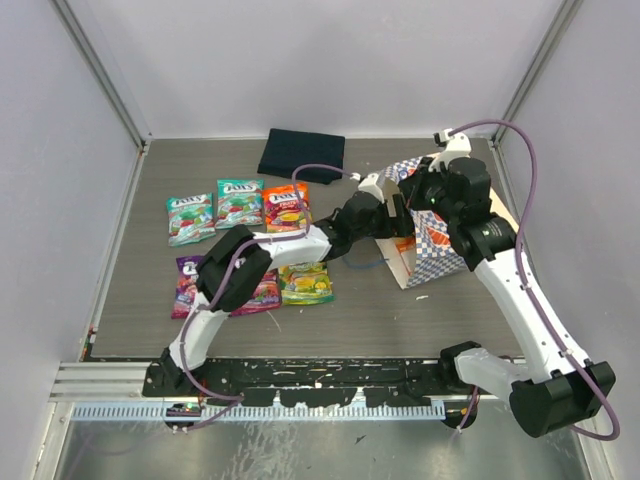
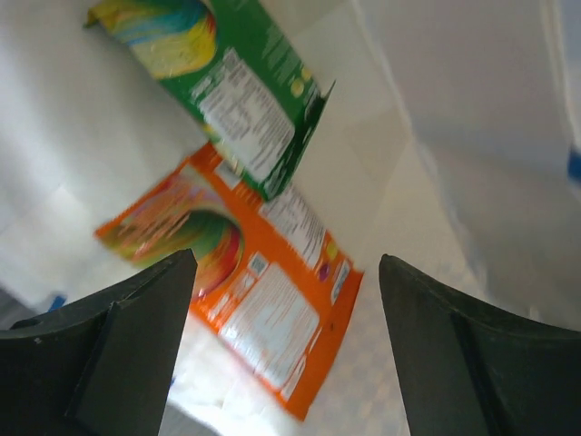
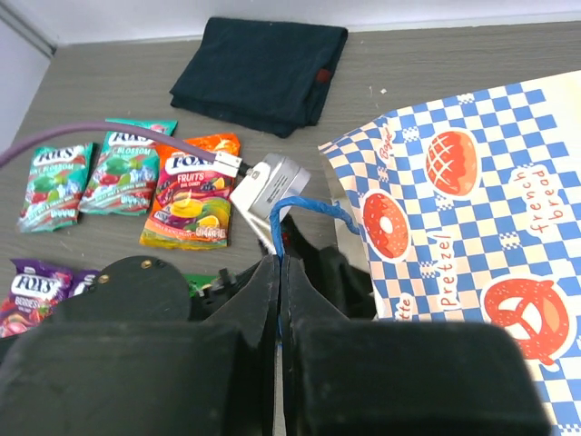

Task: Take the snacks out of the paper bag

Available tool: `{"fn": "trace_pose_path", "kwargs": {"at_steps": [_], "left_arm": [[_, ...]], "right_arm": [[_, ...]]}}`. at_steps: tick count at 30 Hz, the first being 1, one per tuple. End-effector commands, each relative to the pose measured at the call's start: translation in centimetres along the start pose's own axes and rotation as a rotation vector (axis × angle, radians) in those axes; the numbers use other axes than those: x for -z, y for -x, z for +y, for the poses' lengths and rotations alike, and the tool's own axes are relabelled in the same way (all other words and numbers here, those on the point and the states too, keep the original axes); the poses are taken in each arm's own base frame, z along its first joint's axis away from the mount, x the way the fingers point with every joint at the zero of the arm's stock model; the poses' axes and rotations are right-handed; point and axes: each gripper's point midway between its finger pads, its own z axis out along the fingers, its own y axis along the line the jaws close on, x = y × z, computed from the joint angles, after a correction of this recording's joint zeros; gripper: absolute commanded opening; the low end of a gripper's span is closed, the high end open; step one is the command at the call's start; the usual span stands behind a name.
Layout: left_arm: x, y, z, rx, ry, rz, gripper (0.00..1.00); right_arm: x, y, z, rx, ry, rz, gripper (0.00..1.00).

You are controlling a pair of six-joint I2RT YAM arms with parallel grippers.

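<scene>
The checkered paper bag (image 1: 436, 240) lies at the right with its mouth facing left. My right gripper (image 3: 281, 272) is shut on its blue cord handle (image 3: 304, 211) and holds the mouth up. My left gripper (image 2: 286, 350) is open inside the bag, with cream walls around it. An orange pouch (image 2: 272, 300) lies between and just beyond its fingers, untouched, and a green pouch (image 2: 250, 104) lies farther in. Outside on the table lie two teal pouches (image 1: 190, 217) (image 1: 239, 202), an orange one (image 1: 287, 206), purple ones (image 1: 186, 280) and a green one (image 1: 306, 283).
A folded dark navy cloth (image 1: 301, 154) lies at the back middle and also shows in the right wrist view (image 3: 259, 73). The left arm (image 1: 290, 245) stretches over the laid-out pouches. White walls close in the table on three sides.
</scene>
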Motion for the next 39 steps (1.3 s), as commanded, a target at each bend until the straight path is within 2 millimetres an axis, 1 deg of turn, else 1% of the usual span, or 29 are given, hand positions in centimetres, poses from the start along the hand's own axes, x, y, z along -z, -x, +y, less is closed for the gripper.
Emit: {"fn": "trace_pose_path", "kwargs": {"at_steps": [1, 3, 5, 6, 8, 12, 14, 18, 19, 22, 25, 29, 31, 33, 35, 37, 39], "left_arm": [[-2.2, 3.8, -2.6, 0.100, -0.035, -0.129, 0.82], [-3.2, 3.9, -1.9, 0.133, -0.011, -0.156, 0.79], [-4.5, 3.5, -1.1, 0.158, 0.002, -0.165, 0.77], [-5.0, 3.4, -1.0, 0.171, 0.010, -0.164, 0.76], [-5.8, 2.9, 0.0, 0.199, 0.053, -0.158, 0.74], [-6.3, 1.8, 2.0, 0.179, 0.159, -0.161, 0.75], [-6.3, 1.7, 2.9, 0.163, 0.203, -0.172, 0.76], [-7.2, 1.8, 3.6, 0.186, 0.221, -0.207, 0.77], [-7.6, 1.4, 3.7, 0.201, 0.218, -0.209, 0.77], [-8.6, 1.5, 2.8, 0.242, 0.172, -0.226, 0.77], [-9.2, 1.6, 1.3, 0.218, 0.159, -0.250, 0.77], [-9.9, 1.2, 1.1, 0.192, 0.187, -0.279, 0.77], [-10.2, 0.9, 1.6, 0.189, 0.204, -0.300, 0.78], [-10.3, 1.2, 1.7, 0.168, 0.211, -0.339, 0.78], [-10.5, 1.3, 1.4, 0.132, 0.203, -0.377, 0.79], [-10.8, 1.7, 0.3, 0.083, 0.183, -0.410, 0.81], [-11.3, 1.6, -0.9, 0.045, 0.153, -0.428, 0.82]], "right_arm": [[1.5, 3.8, 0.3, -0.051, 0.013, -0.148, 0.01], [1.6, 3.8, 0.3, -0.061, 0.025, -0.151, 0.01], [1.7, 3.8, 0.5, -0.071, 0.044, -0.152, 0.01], [1.7, 3.7, 0.5, -0.076, 0.051, -0.152, 0.01], [1.7, 3.6, 0.5, -0.079, 0.055, -0.149, 0.01], [1.8, 3.8, 0.5, -0.080, 0.058, -0.154, 0.01], [1.9, 3.7, 0.6, -0.082, 0.065, -0.155, 0.01], [1.7, 3.5, 1.0, -0.100, 0.094, -0.155, 0.01], [1.6, 3.4, 1.1, -0.107, 0.098, -0.153, 0.01], [1.4, 3.0, 1.3, -0.127, 0.115, -0.147, 0.01], [1.3, 2.4, 2.0, -0.172, 0.152, -0.139, 0.01], [1.5, 1.8, 3.2, -0.221, 0.224, -0.124, 0.01], [1.6, 1.5, 4.0, -0.241, 0.270, -0.115, 0.01], [1.8, 1.4, 4.5, -0.257, 0.302, -0.115, 0.01], [2.0, 1.6, 4.9, -0.265, 0.327, -0.121, 0.01], [2.3, 1.9, 5.3, -0.272, 0.345, -0.126, 0.01], [2.4, 1.9, 5.8, -0.280, 0.374, -0.122, 0.01]]}}
